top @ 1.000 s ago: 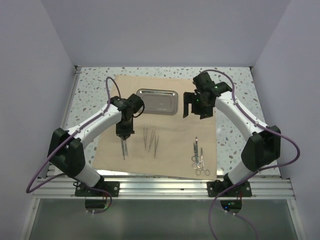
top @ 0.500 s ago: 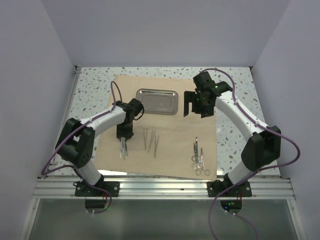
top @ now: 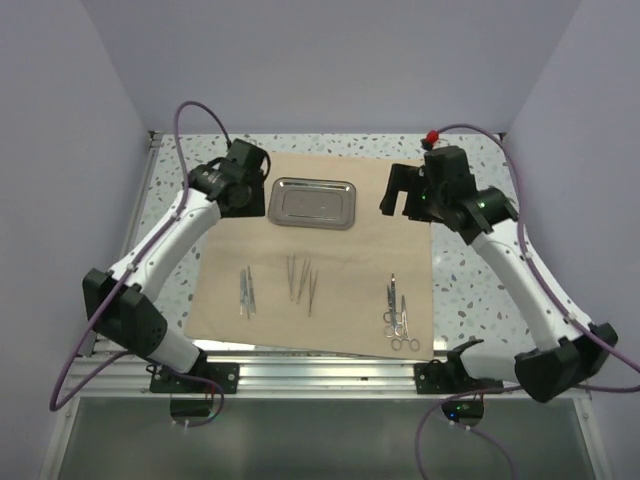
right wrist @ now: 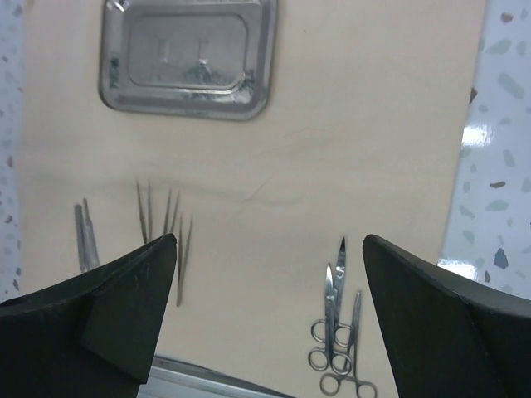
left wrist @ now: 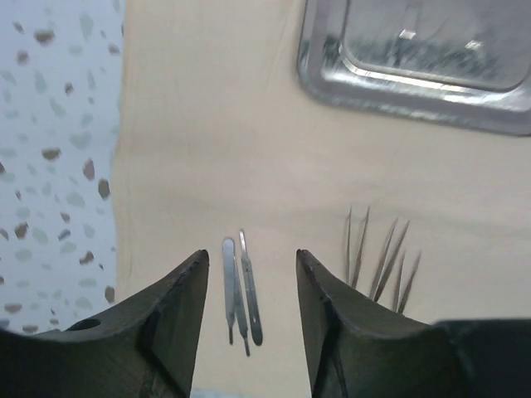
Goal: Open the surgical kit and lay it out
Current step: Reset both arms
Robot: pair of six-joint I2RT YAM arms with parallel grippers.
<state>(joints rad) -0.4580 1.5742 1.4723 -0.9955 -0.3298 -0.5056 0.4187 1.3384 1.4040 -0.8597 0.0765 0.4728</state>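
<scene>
Cloth wrap of tan fabric (top: 340, 255) lies spread flat at mid-frame of the top view, on the speckled white table (top: 172, 175). On it: rectangular shiny steel tray (top: 313, 203) at upper centre, slim metal scalpels (top: 246, 292) lower left, thin tweezers (top: 302, 280) beside them, ring-handled steel instruments (top: 399, 318) (perhaps scissors and forceps) lower right. Left gripper (left wrist: 250, 264) and right gripper (right wrist: 270, 242) hang above, jaws apart, empty.

L arm (top: 170, 240) & R arm (top: 520, 270): white links, black joints; purple cables (top: 190, 115); red cap (top: 432, 136) on R.
</scene>
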